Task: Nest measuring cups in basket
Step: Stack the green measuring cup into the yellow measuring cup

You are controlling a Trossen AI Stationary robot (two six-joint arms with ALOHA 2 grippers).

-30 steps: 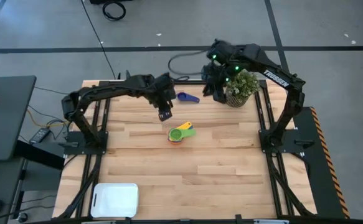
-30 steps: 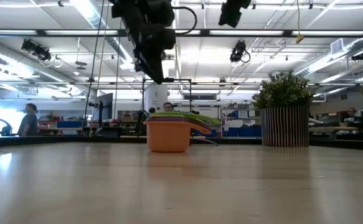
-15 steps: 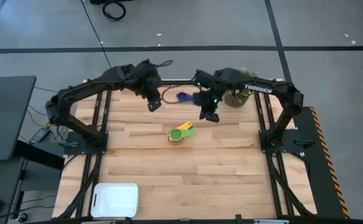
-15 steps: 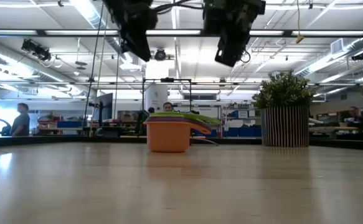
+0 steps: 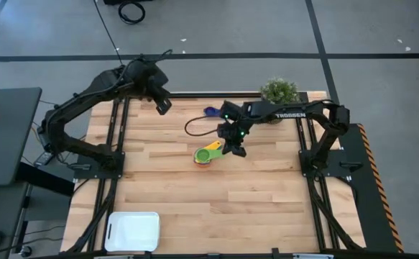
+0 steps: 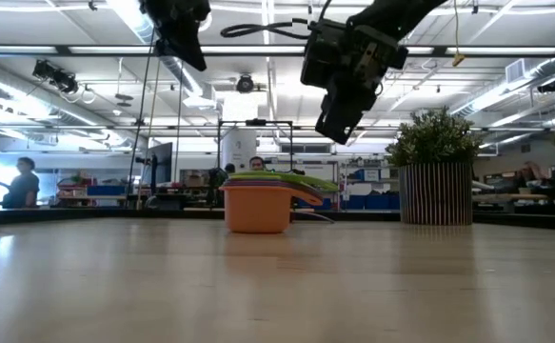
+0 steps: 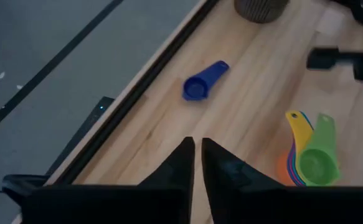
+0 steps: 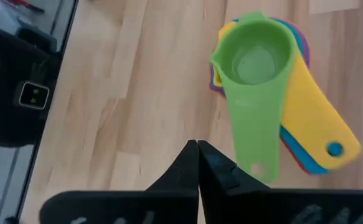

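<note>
Now your right jaws [image 5: 236, 150] hang pinched together and empty just above the nested measuring cups [image 5: 209, 154], whose green cup [image 8: 253, 59] sits topmost just ahead of the tips. Part them before you descend, then take the stack by its fanned handles, squarely, so the whole pile lifts as one. Your left jaws [image 5: 162, 106], nearly closed with only a sliver between the tips and holding nothing, hover far back from the stack. One blue cup [image 7: 203, 81] lies alone on the surface [image 5: 266, 194] ahead of them, apart from the rest. The basket [image 5: 132, 231] waits well away from both jaws. The plant pot [image 5: 279, 92] stands behind your right arm; its cable loops near the blue cup.
</note>
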